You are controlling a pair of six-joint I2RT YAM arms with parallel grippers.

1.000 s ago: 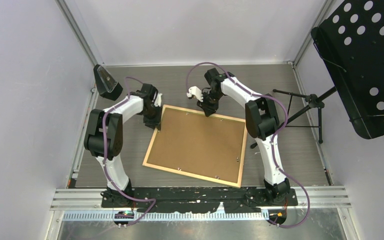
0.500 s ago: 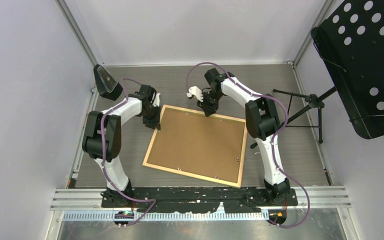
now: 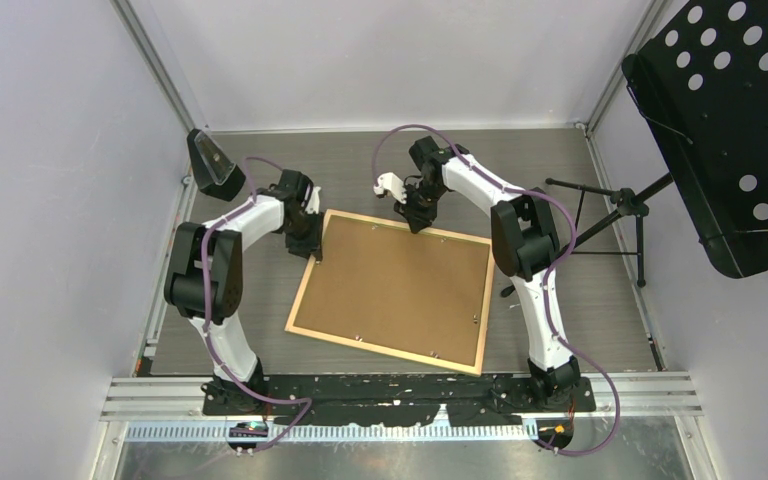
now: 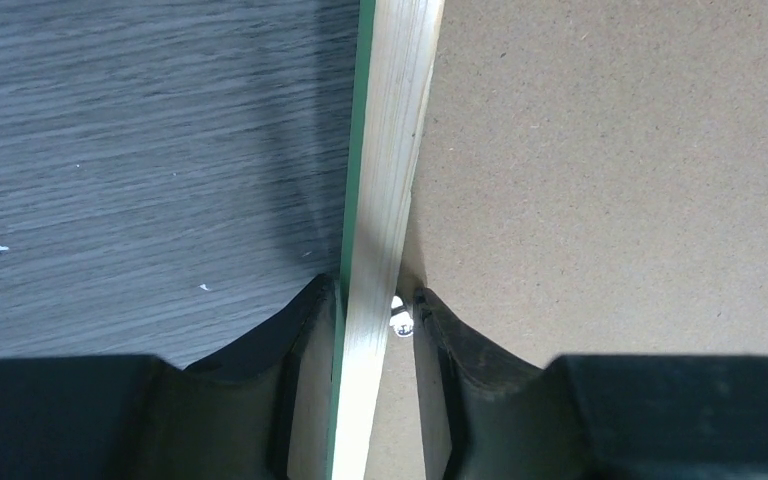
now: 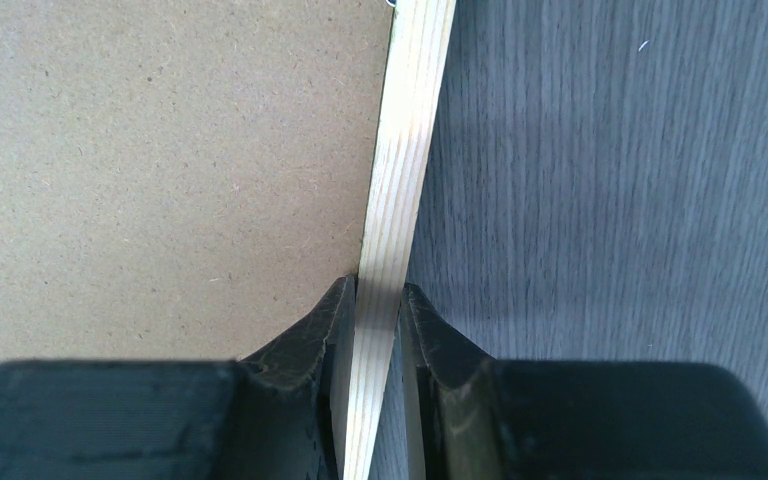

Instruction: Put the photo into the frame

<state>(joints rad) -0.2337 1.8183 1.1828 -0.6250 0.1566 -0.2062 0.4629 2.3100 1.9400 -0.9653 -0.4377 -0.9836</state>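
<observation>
Frame (image 4: 390, 200) hasn't moved: face-down on the table (image 3: 580, 300), hardboard backing (image 3: 395, 285) in it. My left arm shifted slightly. Left gripper (image 4: 375, 295) straddles the left rail, slack, gap at a metal tab (image 4: 400, 318). Right gripper (image 5: 377, 290) clamps the far rail. Music stand (image 3: 730, 130) off right.

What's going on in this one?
The frame lies back-up on the table with the brown backing in it. The right gripper pinches its far rail. The left gripper straddles the left rail near the far corner, jaws slightly apart on the inner side. No photo is visible.
</observation>
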